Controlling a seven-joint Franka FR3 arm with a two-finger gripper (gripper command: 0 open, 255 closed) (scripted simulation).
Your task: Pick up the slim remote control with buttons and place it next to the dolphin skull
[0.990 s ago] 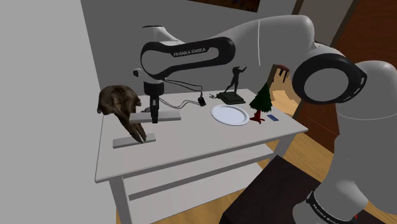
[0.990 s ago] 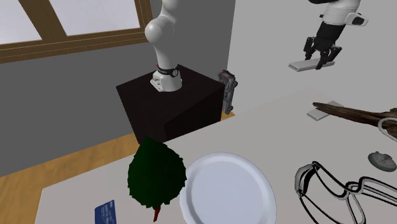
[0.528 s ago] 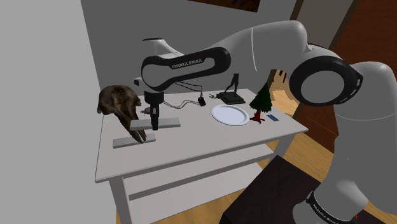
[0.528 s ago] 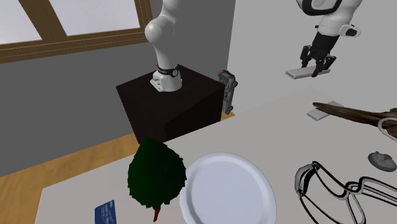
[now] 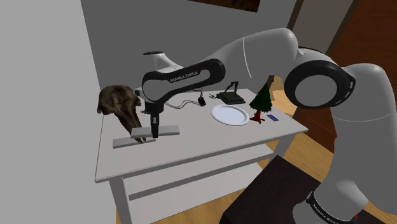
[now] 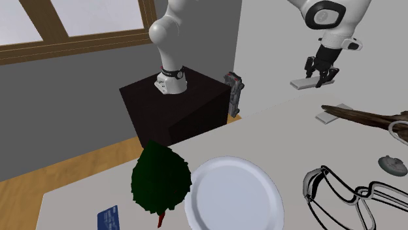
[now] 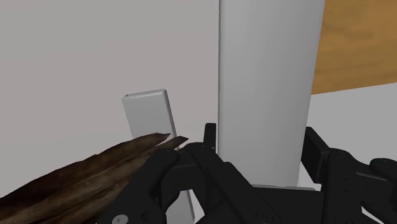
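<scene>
The remote control (image 5: 168, 131), pinched between the fingers of the gripper (image 5: 154, 133), should settle flat, just to the shoulder view's right of the dolphin skull (image 5: 121, 105).

Rough brown skull (image 5: 118, 102), smooth matt remote (image 7: 264, 95)

White table (image 5: 191, 149) with a lower shelf. Near its edge at the shoulder view's left: brown skull (image 5: 121, 105), snout tip at a flat grey slab (image 5: 124, 142). Toward the opposite edge: white plate (image 5: 229, 115), green tree (image 5: 260, 98), blue card (image 5: 273, 118), dark statuette (image 5: 230, 97).
</scene>
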